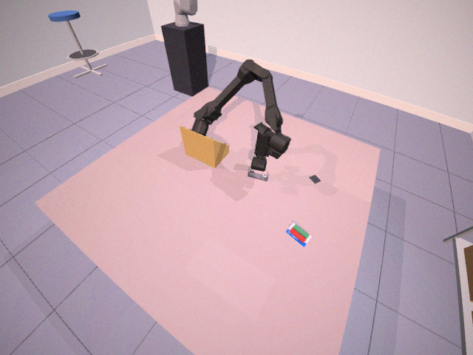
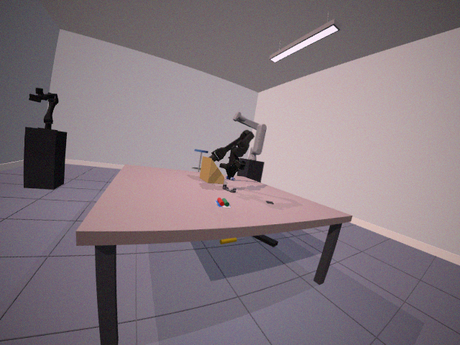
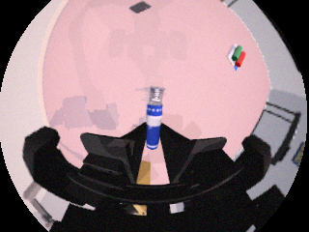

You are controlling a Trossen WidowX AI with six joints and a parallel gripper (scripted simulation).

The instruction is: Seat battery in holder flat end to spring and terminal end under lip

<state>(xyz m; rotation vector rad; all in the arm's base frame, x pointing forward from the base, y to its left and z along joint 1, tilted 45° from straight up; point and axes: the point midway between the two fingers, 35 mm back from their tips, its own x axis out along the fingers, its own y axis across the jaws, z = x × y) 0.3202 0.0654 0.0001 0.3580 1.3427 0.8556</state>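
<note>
Top view: the gripper [image 1: 257, 165], pointing down, hangs directly over the small grey holder [image 1: 258, 174] on the pink table [image 1: 152, 229]; the battery is hidden beneath it.

Exterior view: the gripper [image 2: 228, 178] is too small to judge, with the holder [image 2: 229, 190] just nearer the camera.

Wrist view: the gripper [image 3: 153, 149] is clamped on the blue-and-white battery [image 3: 154, 128], whose long axis points straight ahead, tip toward the holder [image 3: 156, 95] just beyond, roughly in line.
</note>
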